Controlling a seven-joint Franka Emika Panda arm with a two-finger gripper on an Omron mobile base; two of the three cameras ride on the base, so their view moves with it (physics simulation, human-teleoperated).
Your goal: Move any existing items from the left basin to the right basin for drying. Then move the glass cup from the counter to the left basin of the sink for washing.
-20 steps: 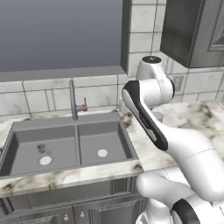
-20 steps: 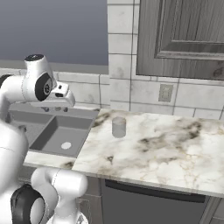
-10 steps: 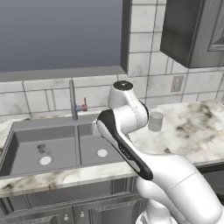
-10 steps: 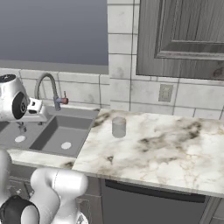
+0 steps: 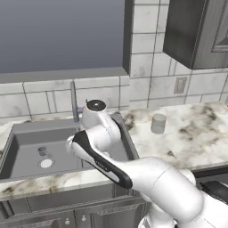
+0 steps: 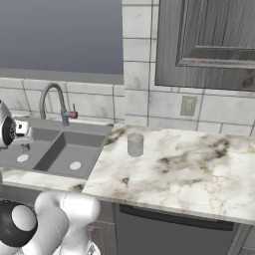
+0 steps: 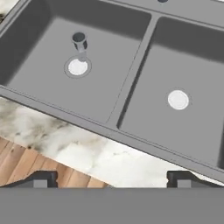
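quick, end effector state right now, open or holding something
End effector: open, holding nothing, above the sink's front rim.

A grey window [image 5: 62,35] fills the wall above the back edge of the bench, framed by a pale sill. Cream wall tiles [image 6: 142,102] with dark grout run along the whole back edge. A small wall socket [image 6: 188,105] sits in the tiles toward the bench's right end. A dark grey panelled cupboard [image 6: 209,42] hangs above that end. Beneath the front edge are grey cabinet fronts [image 5: 67,209], and a wooden plank floor [image 7: 26,168] lies below.
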